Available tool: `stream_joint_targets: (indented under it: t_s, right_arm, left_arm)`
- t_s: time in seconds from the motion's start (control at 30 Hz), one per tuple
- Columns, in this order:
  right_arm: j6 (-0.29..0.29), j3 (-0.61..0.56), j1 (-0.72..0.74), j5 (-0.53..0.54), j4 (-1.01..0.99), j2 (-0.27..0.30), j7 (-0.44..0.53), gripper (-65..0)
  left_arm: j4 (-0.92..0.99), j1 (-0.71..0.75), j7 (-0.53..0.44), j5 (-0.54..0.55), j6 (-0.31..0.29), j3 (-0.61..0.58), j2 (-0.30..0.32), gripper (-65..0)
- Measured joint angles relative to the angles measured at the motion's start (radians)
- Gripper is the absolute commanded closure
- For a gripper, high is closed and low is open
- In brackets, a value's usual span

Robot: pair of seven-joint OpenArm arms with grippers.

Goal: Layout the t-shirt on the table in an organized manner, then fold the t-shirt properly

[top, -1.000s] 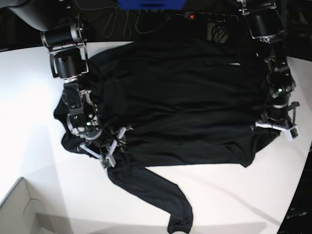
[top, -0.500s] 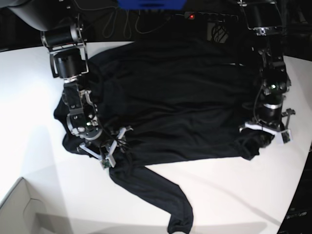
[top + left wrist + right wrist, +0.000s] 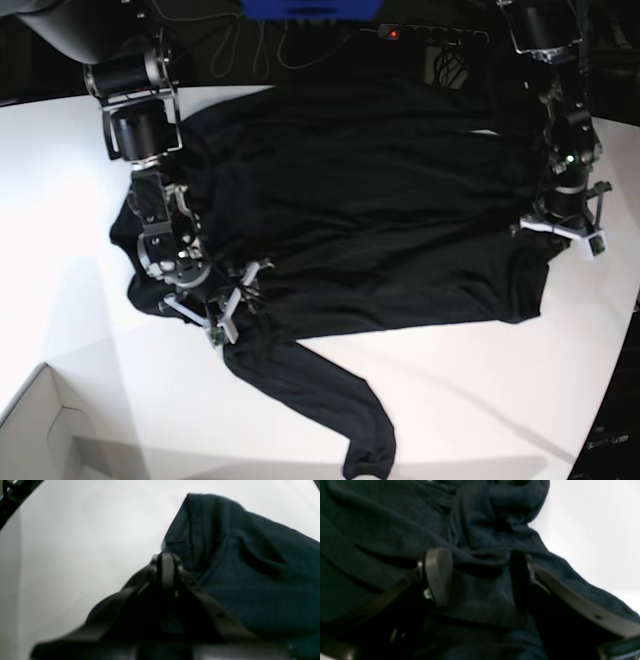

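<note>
No readable text, labels, brands or numbers anywhere in these views.

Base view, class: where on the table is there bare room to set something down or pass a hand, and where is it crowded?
Bare table lies left of the t-shirt, and along the near edge on both sides of the trailing sleeve, up to the white box corner. The middle is covered with cloth, crowded further by the right gripper and left gripper.
</note>
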State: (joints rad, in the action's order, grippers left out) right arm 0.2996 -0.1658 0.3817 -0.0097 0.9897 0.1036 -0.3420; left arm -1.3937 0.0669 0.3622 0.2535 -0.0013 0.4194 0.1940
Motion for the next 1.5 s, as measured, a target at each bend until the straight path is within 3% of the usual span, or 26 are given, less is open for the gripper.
stream_joint_targets:
  t_s: [0.37,0.43,0.53,0.63,0.9,1.13,1.37,1.5]
  right_arm:
    - [0.0,0.0,-0.006,0.0,0.001,0.001,-0.001,-36.7]
    - [0.0,0.0,-0.015,0.0,0.001,0.001,-0.002,-36.7]
    - [0.0,0.0,-0.022,-0.001,0.001,0.001,-0.003,-36.7]
    - [0.0,0.0,-0.021,0.0,0.001,0.001,-0.002,-36.7]
    - [0.0,0.0,-0.019,-0.002,0.006,0.002,-0.006,-36.7]
    - [0.0,0.004,-0.013,-0.001,0.091,0.001,-0.032,-36.9]
    - [0.0,-0.038,0.06,0.001,0.022,0.005,-0.061,-36.9]
    - [0.002,-0.1,0.087,0.025,-0.116,-0.002,-0.029,-36.9]
  left_arm:
    - [0.126,-0.093,0.006,0.002,-0.002,0.108,0.008,-0.5]
    - [0.124,-0.096,0.003,0.005,-0.002,0.108,0.008,-4.9]
    - [0.125,-0.092,0.005,0.003,-0.002,0.107,0.008,-18.2]
    - [0.128,-0.087,0.005,0.005,-0.002,0.108,0.008,-26.7]
    - [-0.036,-0.057,0.006,0.009,0.0,0.189,0.0,-26.2]
    - [-0.092,-0.082,0.009,0.004,0.007,0.157,-0.021,-26.2]
    - [0.129,-0.148,0.002,0.002,-0.009,-0.034,-0.043,-26.2]
    - [0.274,-0.203,0.008,-0.002,0.002,-0.064,-0.029,-26.2]
